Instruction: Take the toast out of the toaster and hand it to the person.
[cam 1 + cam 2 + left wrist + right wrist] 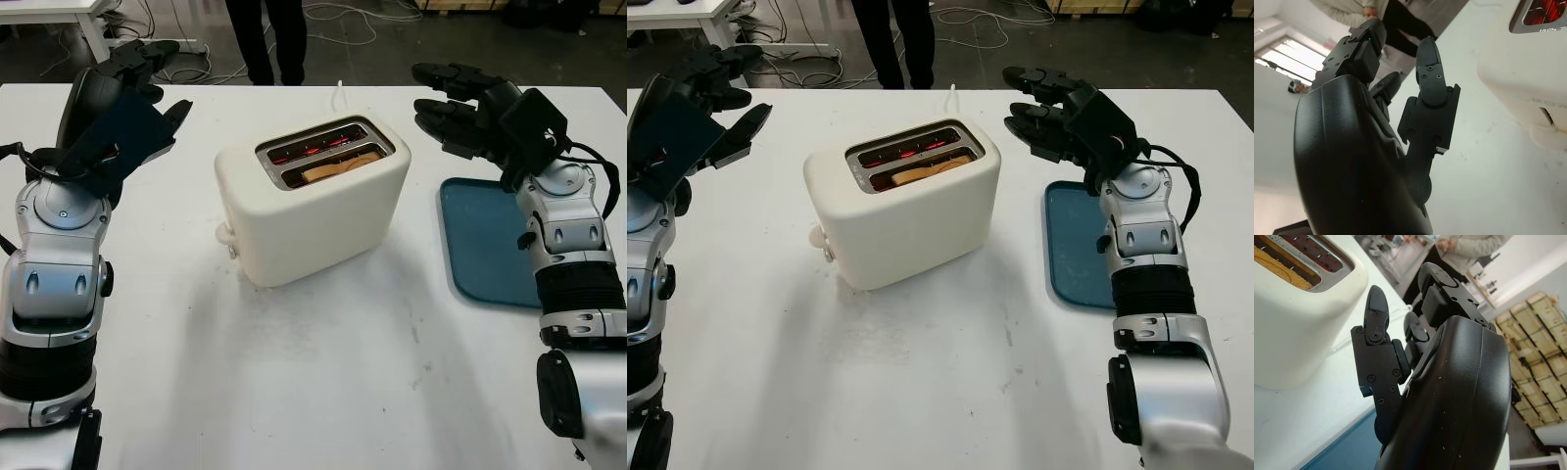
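While both arms rise from the lower corners of the frame, the white table [323,392] lies bare in the foreground. Further up, a cream toaster [313,201] stands at the centre of the frame, its two slots facing up; the toast [338,167] sits down in the nearer slot, only its brown top edge showing, and the farther slot glows red inside. At centre right, a blue tray [485,245] lies flat on the table, partly under the right arm. The left robot hand [147,83] hangs at upper left above the table, released and holding nothing. The right robot hand [453,103] hovers at upper right, just beside the toaster's far corner, likewise released. Beyond the table's far edge, at top centre, stand a person's dark-trousered legs [266,39].
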